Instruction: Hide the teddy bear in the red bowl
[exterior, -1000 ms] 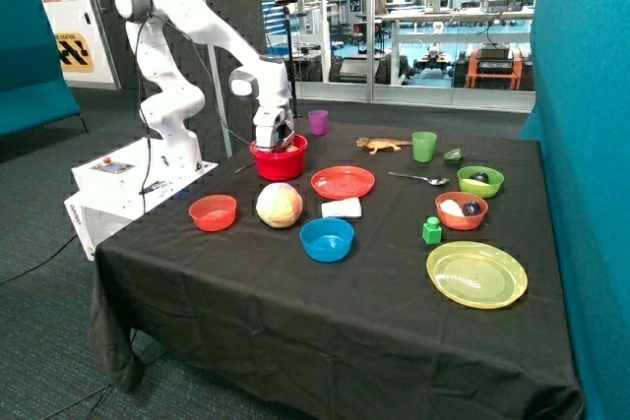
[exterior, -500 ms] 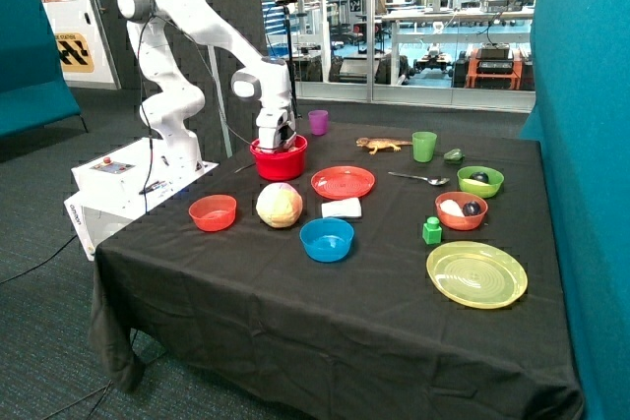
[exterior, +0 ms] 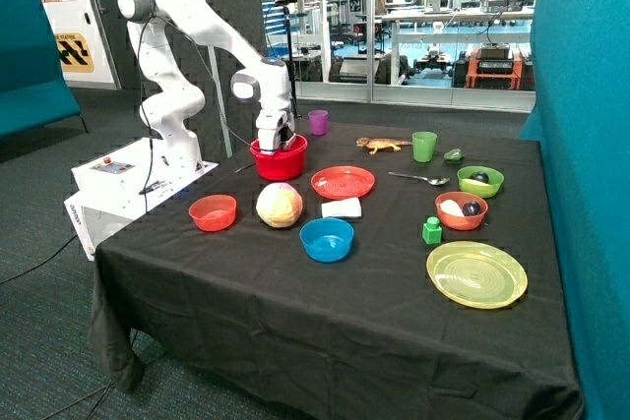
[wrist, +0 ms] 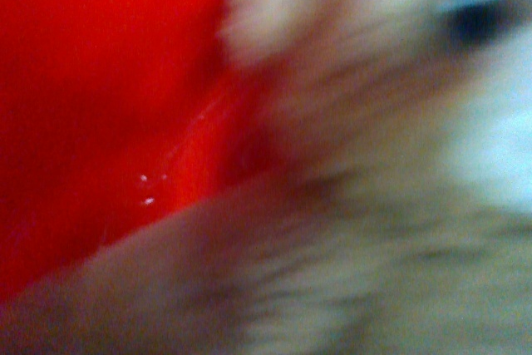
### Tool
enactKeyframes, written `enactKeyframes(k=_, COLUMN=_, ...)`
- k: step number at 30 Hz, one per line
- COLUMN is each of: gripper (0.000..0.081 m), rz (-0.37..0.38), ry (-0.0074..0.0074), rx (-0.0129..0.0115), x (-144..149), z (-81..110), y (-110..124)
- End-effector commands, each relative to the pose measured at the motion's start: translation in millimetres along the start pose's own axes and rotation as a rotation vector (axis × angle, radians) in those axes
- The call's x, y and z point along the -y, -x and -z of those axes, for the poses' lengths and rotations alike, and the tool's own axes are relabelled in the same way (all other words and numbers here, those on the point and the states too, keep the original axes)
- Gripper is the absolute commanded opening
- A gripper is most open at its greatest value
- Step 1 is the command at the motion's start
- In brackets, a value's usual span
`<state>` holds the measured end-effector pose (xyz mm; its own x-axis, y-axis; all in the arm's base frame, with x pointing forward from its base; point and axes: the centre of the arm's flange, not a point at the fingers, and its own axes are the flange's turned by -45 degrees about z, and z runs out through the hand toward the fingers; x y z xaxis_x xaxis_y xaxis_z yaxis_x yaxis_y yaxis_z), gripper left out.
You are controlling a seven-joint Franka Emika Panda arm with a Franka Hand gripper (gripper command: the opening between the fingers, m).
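The teddy bear (wrist: pixel 374 180) fills most of the wrist view as pale brown plush pressed close to the camera, with the bright inner wall of the red bowl (wrist: pixel 100 97) right behind it, so the bear sits inside that bowl. In the outside view the bear itself is hidden by the bowl's tall sides and by the arm. The red bowl (exterior: pixel 279 158) stands near the far corner of the black table (exterior: pixel 325 322), on the side where the robot's base is. The gripper (exterior: pixel 275 141) reaches straight down into the bowl's mouth, its tips below the rim; I cannot tell whether it is holding the bear or has let go. Just in front of the bowl lies a pale round cabbage (exterior: pixel 280 206), with a small orange-red bowl (exterior: pixel 213 212) beside it and a blue bowl (exterior: pixel 327 239) nearer the front edge. A flat red plate (exterior: pixel 343 183) sits beside the red bowl, with a white block (exterior: pixel 342 209) touching its near edge. Behind the bowl stands a purple cup (exterior: pixel 318 122), and farther along the back edge lie an orange-brown lizard figure (exterior: pixel 383 146) and a green cup (exterior: pixel 424 147). A spoon (exterior: pixel 419 178) lies between the plate and a green bowl (exterior: pixel 480 181), well apart from the red bowl.
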<state>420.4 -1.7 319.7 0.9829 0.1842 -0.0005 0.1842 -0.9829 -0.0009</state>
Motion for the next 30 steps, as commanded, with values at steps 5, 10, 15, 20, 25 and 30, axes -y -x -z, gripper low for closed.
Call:
enactKeyframes(k=5, gripper=0.0798, rz=0.01, ry=0.001, rx=-0.0005, x=-4, z=1.0, y=0)
enactKeyframes(k=10, gripper=0.078, rz=0.022, ry=0.001, rx=-0.0005, x=-2, z=5.8, y=-2)
enactKeyframes(k=15, gripper=0.0743, rz=0.048, ry=0.001, rx=-0.0005, x=3, z=17.6, y=-6)
enactKeyframes(k=20, gripper=0.0695, rz=0.079, ry=0.001, rx=-0.0005, x=11, z=38.0, y=-17)
enactKeyframes(k=25, gripper=0.0638, rz=0.114, ry=0.001, rx=-0.0005, x=17, z=57.5, y=-28)
enactKeyframes(k=30, gripper=0.0622, rz=0.139, ry=0.001, rx=-0.0004, x=20, z=74.0, y=-41)
